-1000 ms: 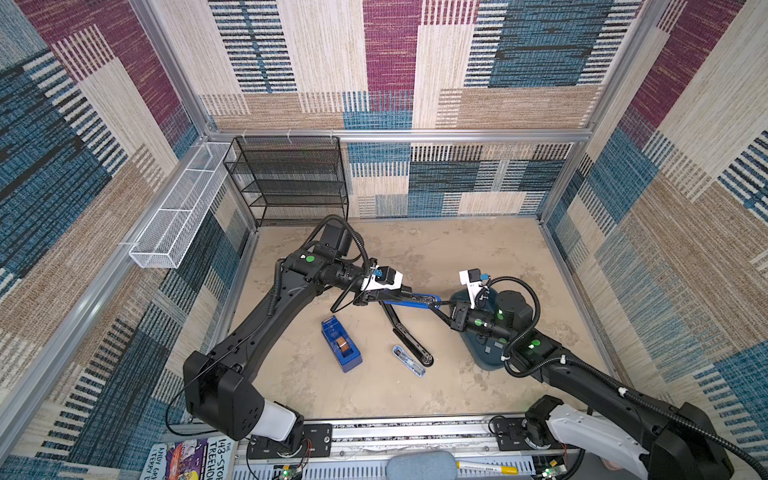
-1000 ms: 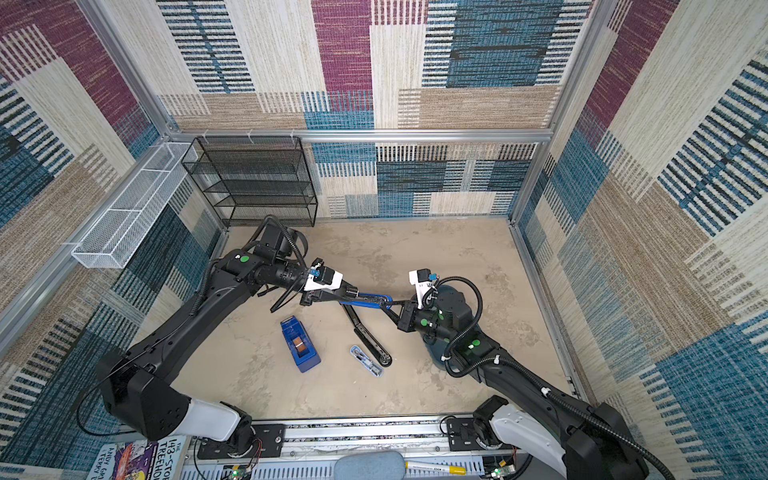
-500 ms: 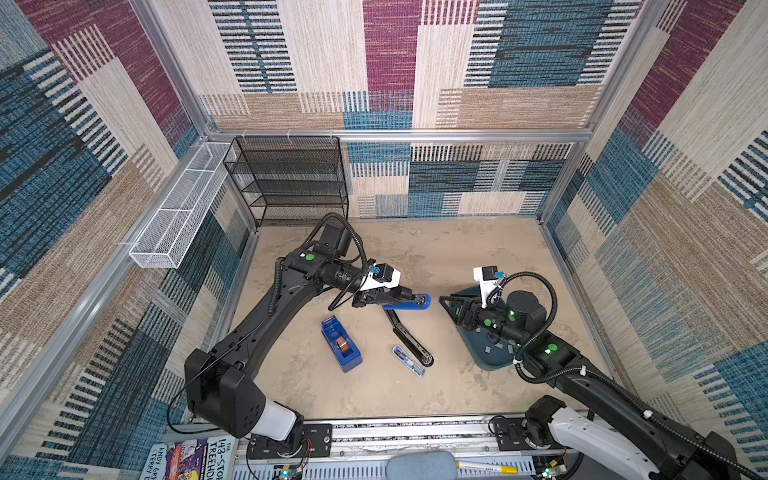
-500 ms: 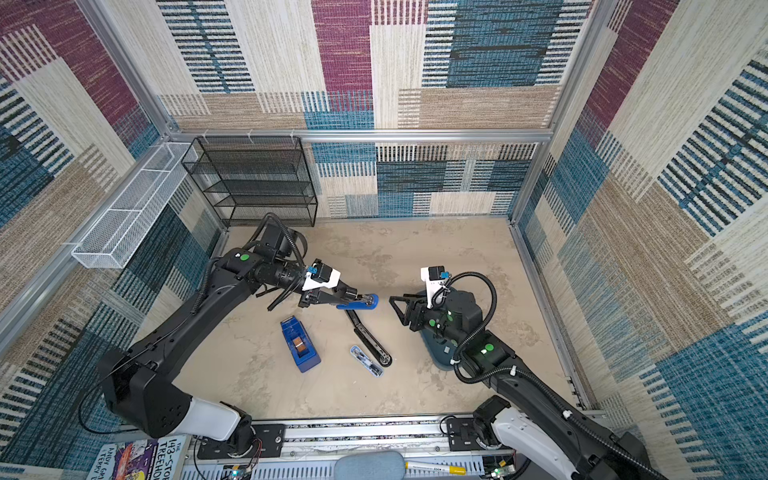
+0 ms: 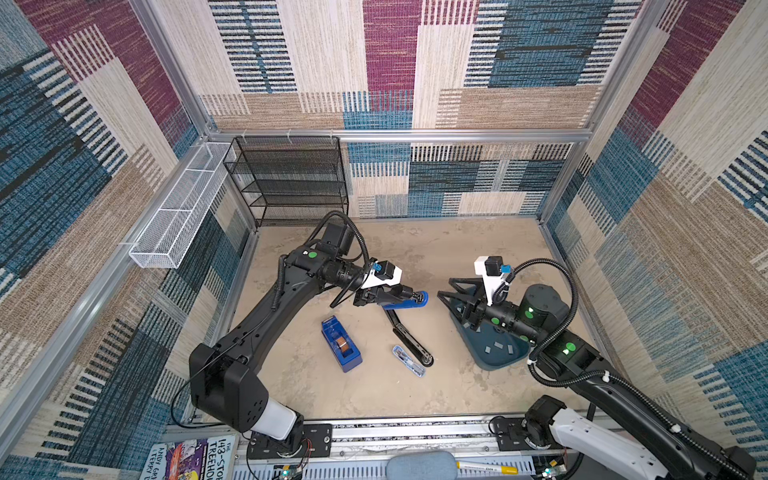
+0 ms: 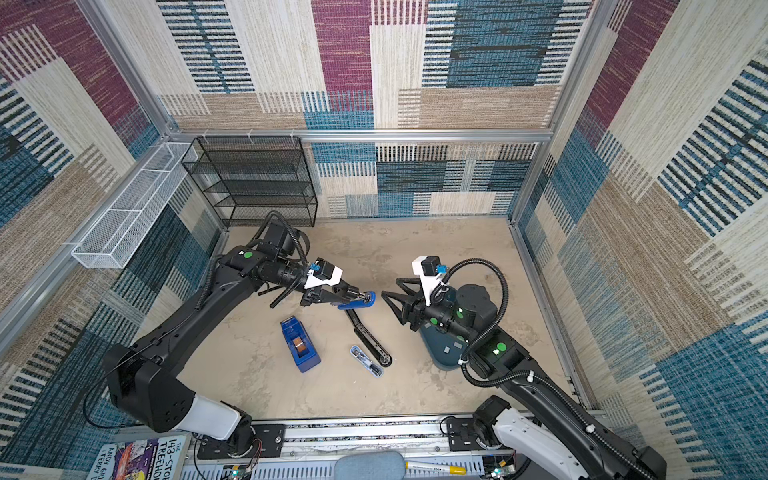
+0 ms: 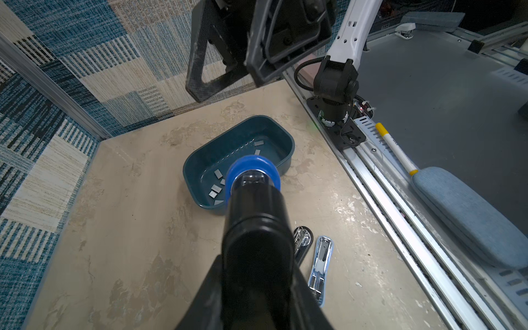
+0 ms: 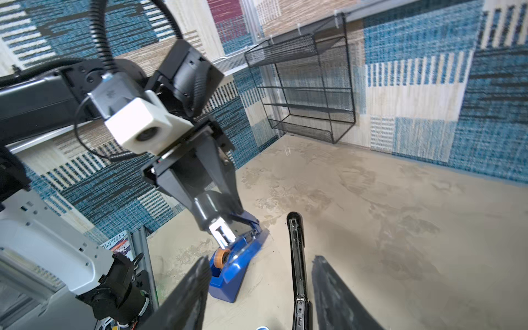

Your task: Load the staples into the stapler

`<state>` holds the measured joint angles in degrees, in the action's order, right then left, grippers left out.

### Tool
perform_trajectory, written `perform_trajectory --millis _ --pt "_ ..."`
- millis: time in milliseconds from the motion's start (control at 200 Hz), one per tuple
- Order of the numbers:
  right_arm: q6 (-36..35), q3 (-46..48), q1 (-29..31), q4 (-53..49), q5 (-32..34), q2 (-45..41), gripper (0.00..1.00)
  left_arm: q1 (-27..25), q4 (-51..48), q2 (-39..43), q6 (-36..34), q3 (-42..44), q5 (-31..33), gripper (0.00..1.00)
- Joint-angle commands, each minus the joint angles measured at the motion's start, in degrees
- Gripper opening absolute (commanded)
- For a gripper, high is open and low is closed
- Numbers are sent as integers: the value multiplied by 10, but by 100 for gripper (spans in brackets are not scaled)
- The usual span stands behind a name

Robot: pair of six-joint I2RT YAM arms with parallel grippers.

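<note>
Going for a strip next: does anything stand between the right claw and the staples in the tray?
Nothing visible does. The right claw hangs open near the edge of the tray; the staples lie uncovered on its floor.

Black arms (image 5: pixel 266 316), white camera mounts (image 5: pixel 384 277), green dots (image 5: pixel 312 254)

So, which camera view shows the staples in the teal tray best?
The left wrist view: the staples lie clearly as grey strips in the tray. Both top views show only tiny grey flecks; the right wrist view shows none.
</note>
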<state>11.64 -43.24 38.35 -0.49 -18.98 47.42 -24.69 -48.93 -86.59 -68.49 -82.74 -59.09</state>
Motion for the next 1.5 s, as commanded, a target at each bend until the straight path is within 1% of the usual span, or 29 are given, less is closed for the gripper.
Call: perform_trajectory --millis 0,90,270,356,491,656,862,937,997,1262,1498 --pt "-65 -34 50 -14 37 39 59 -3 -5 -1 8 -7 -31 0" --pt "-81 -54 75 -24 58 79 59 -6 -8 -2 7 -8 -31 0" --pt "-92 -48 76 -18 89 119 57 -8 -16 1 -1 -10 -38 0" --pt "-95 -46 77 -21 91 125 53 -8 -24 3 -9 -11 -44 0" --pt "-98 -30 77 -16 76 126 42 -7 -31 3 -13 -17 -52 0" --pt "-98 -10 77 -9 76 131 33 -7 -38 3 -16 -21 -65 0" --pt "-98 -2 77 -8 77 146 33 -7 -40 6 -18 -22 -80 0" --pt "-98 -3 77 -7 80 146 38 -7 -39 6 -19 -22 -83 0" --pt "-98 -2 77 -5 80 144 39 -7 -40 5 -19 -22 -81 0" --pt "-94 9 77 12 70 146 40 -4 -39 5 -20 -22 -91 0" --pt "-96 14 82 13 64 153 46 1 -40 3 -21 -22 -97 0"
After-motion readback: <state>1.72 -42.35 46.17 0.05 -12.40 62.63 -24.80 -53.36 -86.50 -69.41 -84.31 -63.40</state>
